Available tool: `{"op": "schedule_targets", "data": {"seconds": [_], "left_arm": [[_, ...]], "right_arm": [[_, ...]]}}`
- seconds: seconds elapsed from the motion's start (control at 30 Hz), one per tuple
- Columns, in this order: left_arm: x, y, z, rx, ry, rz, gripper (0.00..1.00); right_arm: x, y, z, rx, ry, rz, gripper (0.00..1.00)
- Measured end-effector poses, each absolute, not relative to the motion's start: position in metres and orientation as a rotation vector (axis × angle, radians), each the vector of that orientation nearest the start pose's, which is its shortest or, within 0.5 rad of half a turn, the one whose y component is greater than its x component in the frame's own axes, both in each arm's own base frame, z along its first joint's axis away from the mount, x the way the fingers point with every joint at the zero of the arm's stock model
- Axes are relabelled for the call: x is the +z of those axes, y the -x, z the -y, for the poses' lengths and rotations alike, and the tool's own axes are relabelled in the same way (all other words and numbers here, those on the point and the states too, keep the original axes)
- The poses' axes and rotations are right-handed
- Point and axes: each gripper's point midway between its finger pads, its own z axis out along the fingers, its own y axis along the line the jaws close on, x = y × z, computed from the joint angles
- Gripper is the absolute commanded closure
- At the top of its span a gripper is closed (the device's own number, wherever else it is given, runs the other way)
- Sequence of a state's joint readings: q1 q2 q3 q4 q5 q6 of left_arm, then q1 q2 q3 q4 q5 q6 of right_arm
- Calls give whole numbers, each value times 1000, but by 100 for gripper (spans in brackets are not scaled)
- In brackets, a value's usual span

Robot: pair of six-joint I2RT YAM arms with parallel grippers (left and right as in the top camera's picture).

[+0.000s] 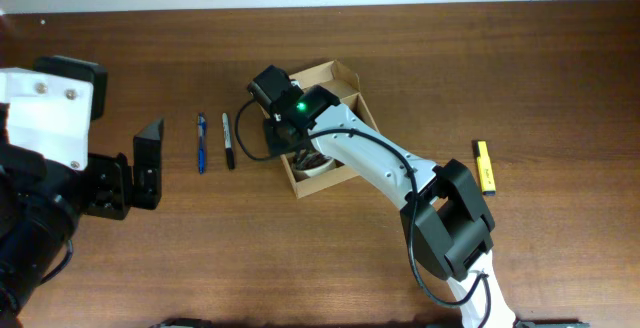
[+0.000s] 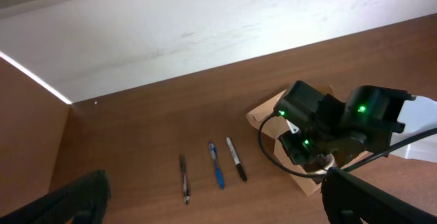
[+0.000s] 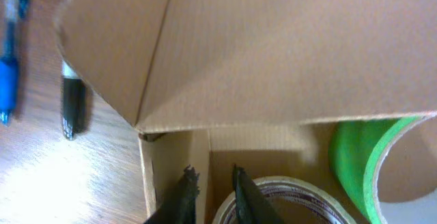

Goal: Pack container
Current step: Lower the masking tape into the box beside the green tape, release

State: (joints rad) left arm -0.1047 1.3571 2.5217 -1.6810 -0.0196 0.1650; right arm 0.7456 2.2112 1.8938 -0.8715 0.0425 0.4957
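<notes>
Brown wooden table (image 1: pixel 560 68) carries everything, and the container (image 1: pixel 345 78) sits near its middle with the flap lid (image 3: pixel 273 46) open. Inside I see 2 tape rolls, a whitish one (image 3: pixel 287 200) and a green one (image 3: pixel 369 162), close together. The right gripper (image 3: pixel 213 195) is above the box. Its fingers are a little apart with nothing between them, 1 just beside the box wall (image 3: pixel 153 176) and the other above the whitish roll. I judge this as the letting go of that roll. To do it well I would open a bit more and then rise straight up, because the flap seems to lean over the opening and the wall is close.

Left of the box lie a black marker (image 1: pixel 228 140) and a blue pen (image 1: pixel 201 143), with free table between. Beyond them is the left gripper (image 1: pixel 150 163), jaws wide and empty. A yellow marker (image 1: pixel 484 165) lies well apart on the right.
</notes>
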Motion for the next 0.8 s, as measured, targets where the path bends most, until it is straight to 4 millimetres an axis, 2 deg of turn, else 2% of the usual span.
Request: {"op": "schedule_targets", "data": {"seconds": [0.23,0.37,0.47,0.63,0.7,0.8], "left_arm": [[499,-219,20,57,-268,-2070,1],[499,-219,20,57,-269,-2070,1],[499,-219,20,56,-269,-2070,1],[499,-219,20,56,-269,-2069,1],[499,-219,20,56,-269,-2069,1],[499,-219,20,56,-269,-2069,1]], "right_arm": [[84,-402,-355,316,310,-2717,74],[85,-411,-347,324,256,-2716,73],[85,-421,-335,326,183,-2722,65],[85,-436,-314,317,85,-2728,43],[83,-437,-306,302,71,-2739,38],[81,-435,-296,252,79,-2760,36]]}}
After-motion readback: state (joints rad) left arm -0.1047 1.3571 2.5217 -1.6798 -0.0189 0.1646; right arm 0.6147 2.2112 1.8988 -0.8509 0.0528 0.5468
